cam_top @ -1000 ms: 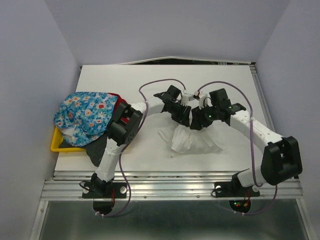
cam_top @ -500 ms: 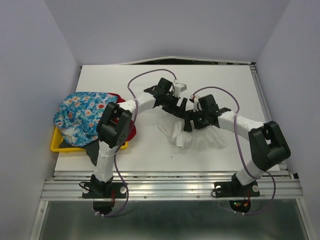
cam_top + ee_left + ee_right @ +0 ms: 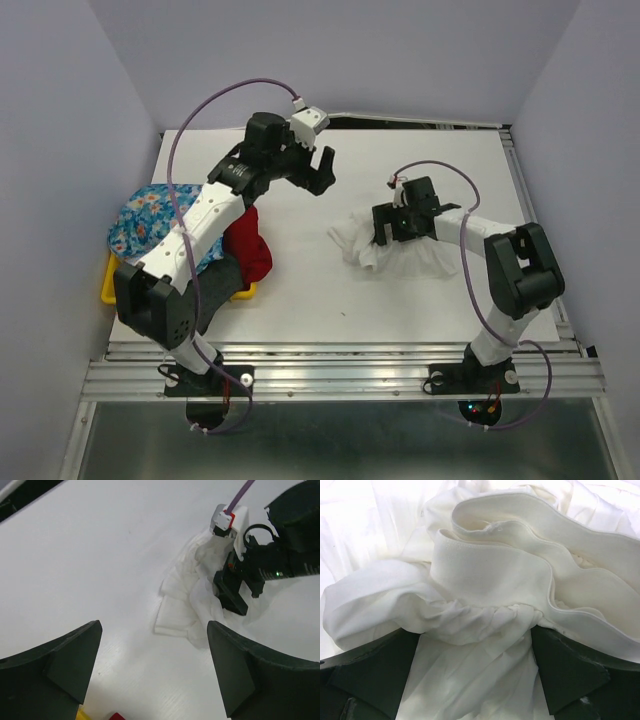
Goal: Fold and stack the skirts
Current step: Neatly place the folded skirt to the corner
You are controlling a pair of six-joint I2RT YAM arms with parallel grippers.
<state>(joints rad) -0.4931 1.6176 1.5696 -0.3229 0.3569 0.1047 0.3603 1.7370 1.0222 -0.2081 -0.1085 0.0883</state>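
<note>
The thin white skirt [image 3: 405,258] lies crumpled on the table right of centre; it also shows in the left wrist view [image 3: 182,605]. My right gripper [image 3: 383,230] is open, low on the skirt's middle, with gathered cloth and the waistband [image 3: 490,575] between its fingers [image 3: 370,670]. My left gripper [image 3: 320,172] is open and empty, raised over the table's back middle, apart from the skirt [image 3: 152,630]. The blue flower-print skirt [image 3: 150,222], the red skirt [image 3: 256,248] and the dark grey skirt [image 3: 212,288] are heaped at the left.
A yellow tray [image 3: 113,291] sits under the heap at the table's left edge. The left arm arches over the heap. Purple cables loop above both arms. Bare white table [image 3: 300,300] lies between the heap and the white skirt.
My left gripper has let go of the white skirt and lifted back and to the left. My right gripper stays on the skirt, which has shifted a little to the right.
</note>
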